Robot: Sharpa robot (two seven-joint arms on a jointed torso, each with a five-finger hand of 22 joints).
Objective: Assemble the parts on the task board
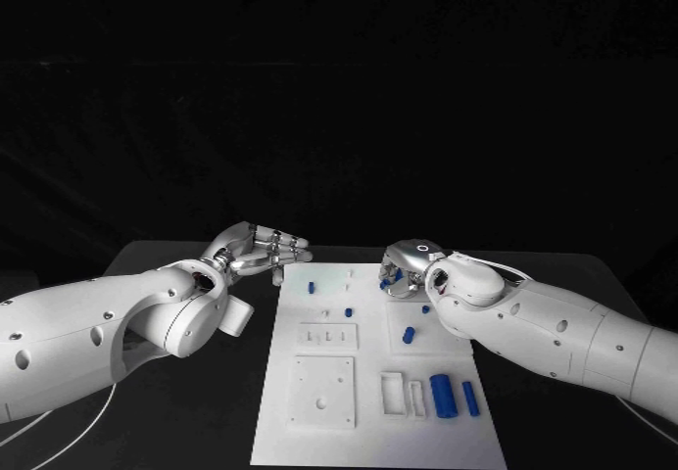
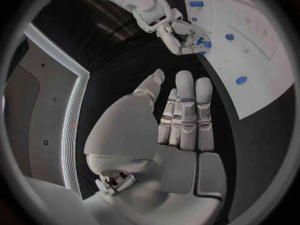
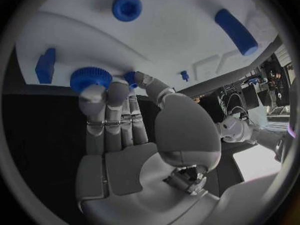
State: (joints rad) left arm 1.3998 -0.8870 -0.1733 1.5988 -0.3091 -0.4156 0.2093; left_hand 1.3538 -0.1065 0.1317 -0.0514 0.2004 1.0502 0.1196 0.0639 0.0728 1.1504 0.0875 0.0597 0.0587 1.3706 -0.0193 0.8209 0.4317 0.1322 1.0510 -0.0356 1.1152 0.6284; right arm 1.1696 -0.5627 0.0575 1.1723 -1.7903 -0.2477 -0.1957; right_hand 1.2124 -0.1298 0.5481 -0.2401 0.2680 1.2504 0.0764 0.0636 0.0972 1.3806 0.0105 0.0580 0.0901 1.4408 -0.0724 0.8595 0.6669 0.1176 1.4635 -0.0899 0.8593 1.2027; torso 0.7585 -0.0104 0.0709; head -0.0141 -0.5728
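Note:
The white task board (image 1: 370,431) lies in the middle of the black table. My right hand (image 1: 410,262) reaches over its far right part. There its fingertips and thumb pinch a small blue part (image 3: 90,78) right at the board's surface, the same part (image 2: 203,44) showing blue at the fingers in the left wrist view. My left hand (image 1: 263,251) hovers off the board's far left corner, its fingers (image 2: 186,110) straight and holding nothing. A thick blue cylinder (image 1: 442,395) and a thinner one (image 1: 469,396) lie on the near right of the board.
Small blue pegs (image 1: 311,288) (image 1: 349,311) (image 1: 409,335) stand mid-board. Two white square plates (image 1: 325,338) (image 1: 323,392) sit on its left half. Nearer to me than my right fingertips are a blue round piece (image 3: 127,6), a blue block (image 3: 45,65) and a blue cylinder (image 3: 236,31).

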